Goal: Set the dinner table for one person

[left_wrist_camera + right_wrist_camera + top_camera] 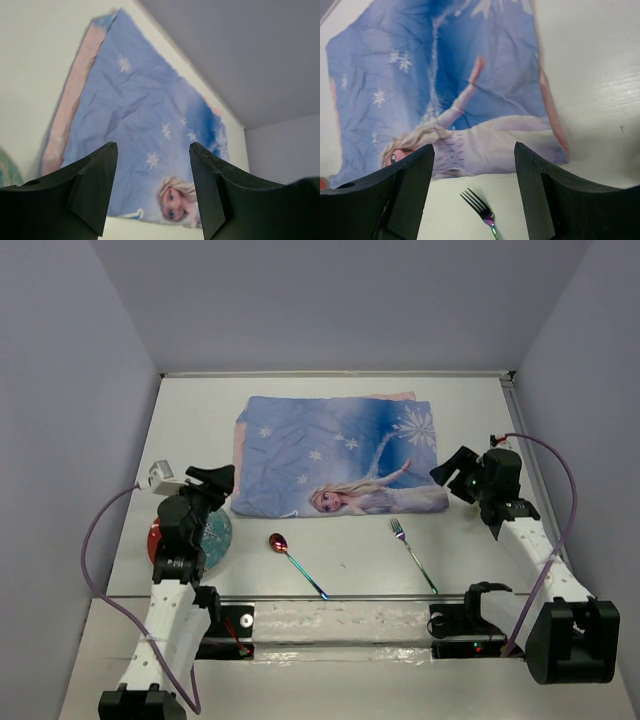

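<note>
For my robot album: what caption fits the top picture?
Left arm and right arm flank the placemat; spoon and fork lie beside it, plate at left.

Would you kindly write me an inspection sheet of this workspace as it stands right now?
Surface: dinner table, white and matte.
Job's things: blue princess placemat lying flat, slightly creased, mid-table; spoon and fork on the bare table nearer the arms, apart; red and teal plate at left, partly hidden under the left arm.
Clutter: none seen.
Grippers: left gripper open, empty, by the placemat's left edge; right gripper open, empty, by its right edge.
Cables: purple cable looping beside the left arm; second purple cable arching over the right arm.
Surroundings: plain grey walls on three sides.
</note>
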Available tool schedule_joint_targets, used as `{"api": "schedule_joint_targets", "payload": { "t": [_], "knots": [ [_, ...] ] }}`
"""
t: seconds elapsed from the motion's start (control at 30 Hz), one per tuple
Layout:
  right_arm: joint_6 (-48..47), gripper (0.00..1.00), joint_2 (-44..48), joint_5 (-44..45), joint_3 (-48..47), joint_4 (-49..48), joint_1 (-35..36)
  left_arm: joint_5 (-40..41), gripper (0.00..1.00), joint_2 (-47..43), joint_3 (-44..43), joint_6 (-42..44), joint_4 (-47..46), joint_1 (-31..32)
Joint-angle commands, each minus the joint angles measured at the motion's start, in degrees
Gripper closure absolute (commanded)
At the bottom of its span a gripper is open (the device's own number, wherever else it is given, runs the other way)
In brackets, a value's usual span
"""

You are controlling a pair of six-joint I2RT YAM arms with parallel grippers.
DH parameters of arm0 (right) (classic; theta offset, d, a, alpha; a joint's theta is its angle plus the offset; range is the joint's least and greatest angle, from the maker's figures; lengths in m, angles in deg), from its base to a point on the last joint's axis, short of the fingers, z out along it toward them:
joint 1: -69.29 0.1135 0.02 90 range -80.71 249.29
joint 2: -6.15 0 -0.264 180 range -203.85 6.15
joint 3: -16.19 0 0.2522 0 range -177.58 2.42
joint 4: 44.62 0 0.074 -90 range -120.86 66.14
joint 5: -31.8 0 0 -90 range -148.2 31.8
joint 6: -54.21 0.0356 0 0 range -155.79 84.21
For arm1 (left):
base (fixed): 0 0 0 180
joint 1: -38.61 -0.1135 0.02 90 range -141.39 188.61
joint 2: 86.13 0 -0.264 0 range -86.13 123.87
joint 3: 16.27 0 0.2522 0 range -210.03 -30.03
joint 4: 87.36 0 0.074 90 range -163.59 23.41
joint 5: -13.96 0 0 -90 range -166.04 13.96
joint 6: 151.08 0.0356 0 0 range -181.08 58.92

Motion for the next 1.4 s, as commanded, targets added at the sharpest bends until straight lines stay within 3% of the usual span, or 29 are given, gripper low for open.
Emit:
{"api": "schedule_joint_targets", "payload": {
  "t": [0.0, 0.13, 0.2, 0.23, 0.27, 0.43, 0.53, 0.73, 1.0, 1.37],
  "knots": [
    [-2.64, 0.29, 1.05, 0.82, -6.92, 1.67, 4.04, -3.24, 0.3, -0.88, -9.32, 3.8, 0.06, -0.1],
    [-4.93, 0.31, -0.44, 2.77, -14.81, 1.51, 11.5, -4.56, 0.3, -0.8, -16.86, 7.57, 2.68, -0.18],
    [-5.37, 0.31, -5.35, 3.82, -18.78, 2.03, 18.78, -5.7, 0.3, 0.0, -20.3, 9.77, 3.49, -0.01],
    [-5.37, 0.31, -7.11, 6.95, -20.45, 2.12, 27.34, -6.75, 0.3, 0.87, -24.41, 11.0, 5.58, -0.01],
    [-5.11, 0.31, -8.95, 8.37, -21.86, 1.86, 31.34, -7.1, 0.3, 1.22, -26.45, 13.88, 6.82, -0.01],
    [2.62, 0.32, -23.25, 10.94, -26.69, -10.07, 49.27, -3.87, 0.25, 0.26, -37.09, 21.72, 14.64, 1.22],
    [5.17, 0.34, -33.18, 14.62, -33.7, -13.33, 57.1, -4.03, 0.21, 0.0, -38.16, 24.19, 13.87, 2.45],
    [10.53, 0.44, -49.29, 12.79, -45.92, -17.39, 63.37, -1.41, 0.18, -1.49, -34.66, 28.58, 10.62, 5.52],
    [16.33, 0.46, -65.64, 7.52, -54.21, -18.36, 65.04, 3.53, 0.15, -4.31, -30.34, 31.22, 8.68, 8.43],
    [20.9, 0.51, -76.73, 2.06, -63.35, -18.36, 65.57, 3.35, 0.16, -5.63, -29.63, 30.96, 8.41, 9.75]
  ]
}}
